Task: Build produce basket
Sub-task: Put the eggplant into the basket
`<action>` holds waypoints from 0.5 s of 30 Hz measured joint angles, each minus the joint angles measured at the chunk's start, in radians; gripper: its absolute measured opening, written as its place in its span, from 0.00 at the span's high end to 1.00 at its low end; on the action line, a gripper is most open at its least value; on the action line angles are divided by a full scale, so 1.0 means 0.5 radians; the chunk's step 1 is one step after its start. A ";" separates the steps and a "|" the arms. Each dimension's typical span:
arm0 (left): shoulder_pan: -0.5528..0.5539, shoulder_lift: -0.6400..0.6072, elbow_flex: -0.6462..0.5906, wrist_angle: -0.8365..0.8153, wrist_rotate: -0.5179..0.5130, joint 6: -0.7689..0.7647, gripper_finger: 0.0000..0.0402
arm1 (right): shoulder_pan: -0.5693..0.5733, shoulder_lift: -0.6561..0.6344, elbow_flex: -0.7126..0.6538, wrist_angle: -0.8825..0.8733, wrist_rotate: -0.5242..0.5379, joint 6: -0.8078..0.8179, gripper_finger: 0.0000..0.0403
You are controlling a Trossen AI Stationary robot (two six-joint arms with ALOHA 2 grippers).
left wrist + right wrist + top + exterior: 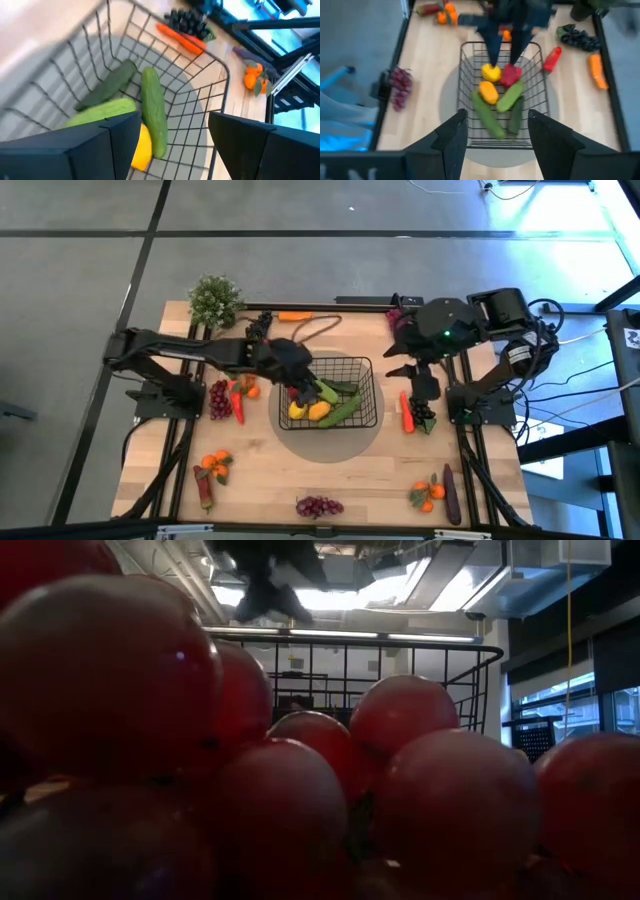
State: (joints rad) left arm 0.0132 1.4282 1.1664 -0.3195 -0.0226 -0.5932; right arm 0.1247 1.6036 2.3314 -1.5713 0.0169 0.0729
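Observation:
The black wire basket stands on a grey round mat at the table's middle. It holds green cucumbers, a yellow lemon, a yellow-orange piece and a red pepper. My left gripper is open and empty well above the basket; it also shows in the right wrist view. My right gripper is open and empty, raised to the right of the basket.
Loose produce lies around the table: a carrot at the far edge, dark grapes and a red piece right of the basket, red grapes left of it, oranges, grapes and an eggplant near the front. A potted plant stands far left.

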 joint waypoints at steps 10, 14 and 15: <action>-0.092 -0.325 -0.001 -0.467 -0.222 0.089 0.45 | 0.142 -0.079 -0.108 0.006 -0.093 0.294 0.52; -0.153 -0.353 0.001 -0.572 -0.243 0.046 0.45 | 0.238 -0.249 -0.435 -0.002 -0.091 0.628 0.52; -0.168 -0.369 -0.003 -0.615 -0.243 0.045 0.45 | 0.262 -0.294 -0.528 -0.005 -0.090 0.744 0.52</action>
State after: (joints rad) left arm -0.0708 1.2438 1.1648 -0.6270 -0.1444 -0.5709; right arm 0.2559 1.4564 2.0672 -1.5737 -0.0281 0.4451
